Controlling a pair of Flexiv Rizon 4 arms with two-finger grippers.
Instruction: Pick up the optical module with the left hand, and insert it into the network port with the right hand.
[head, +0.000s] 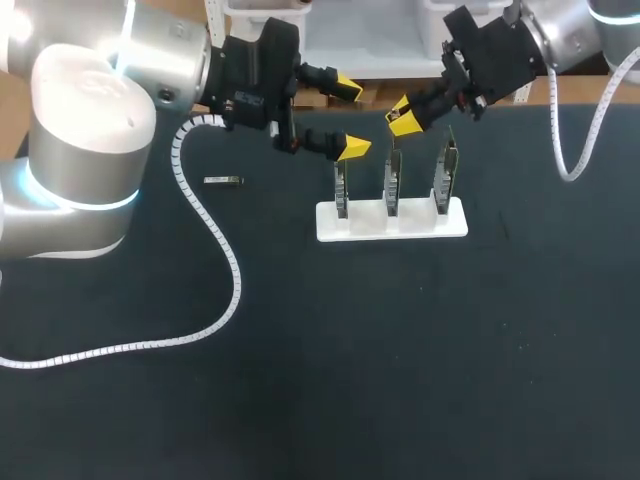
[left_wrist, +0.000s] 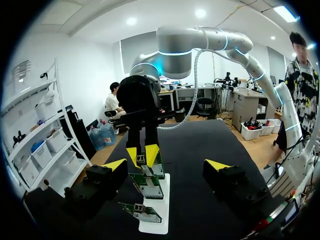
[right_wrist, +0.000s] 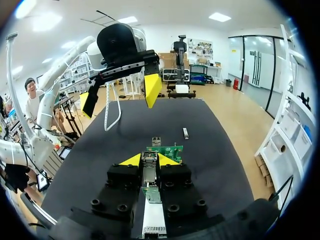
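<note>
Module: the module (head: 223, 181) lies loose on the bench (head: 420, 360), well apart from the boards (head: 392, 180).
Left tool: the left tool (head: 352, 118) is spread apart, empty, near the boards.
Right tool: the right tool (head: 405, 117) is drawn together above the boards.
Progress: another module is already held in the right tool; its insertion remains.

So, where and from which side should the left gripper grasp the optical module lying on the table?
Probably mid-length on the optical module, pinching its two long sides, the left gripper coming straight down: it lies flat, a slim bar with bare table around it.
</note>
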